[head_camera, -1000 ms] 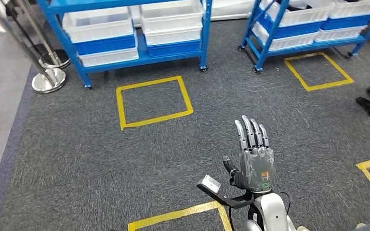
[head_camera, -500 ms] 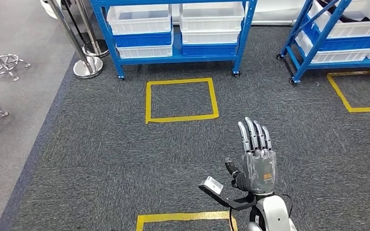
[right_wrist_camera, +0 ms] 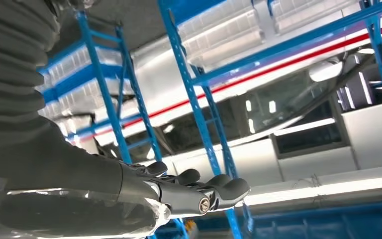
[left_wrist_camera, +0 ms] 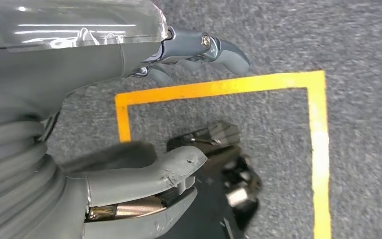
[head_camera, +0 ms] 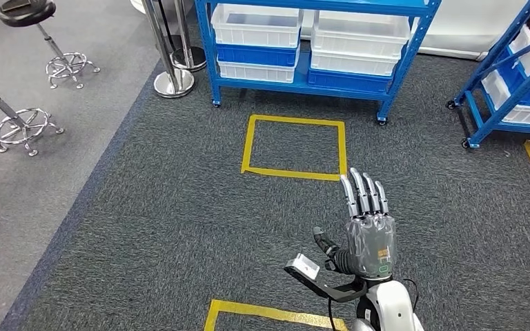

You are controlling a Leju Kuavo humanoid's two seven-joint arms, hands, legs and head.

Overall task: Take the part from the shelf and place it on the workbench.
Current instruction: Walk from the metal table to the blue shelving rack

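My right hand is raised in front of me in the head view, fingers straight and spread, holding nothing. In the right wrist view the same hand is empty, with blue rack posts behind it. My left hand hangs over the carpet, thumb and fingers apart, with nothing in it. Ahead stands a blue shelf rack with white bins on its low levels. I cannot make out any part in the bins.
A yellow tape square marks the carpet before the rack. A second blue rack stands at the right. Stools and a chrome stanchion base stand at the left. More yellow tape lies under my left hand.
The whole view has swung left: the rack and tape square have slid rightward in the picture and the stools have come in. My right hand keeps its raised, spread pose.
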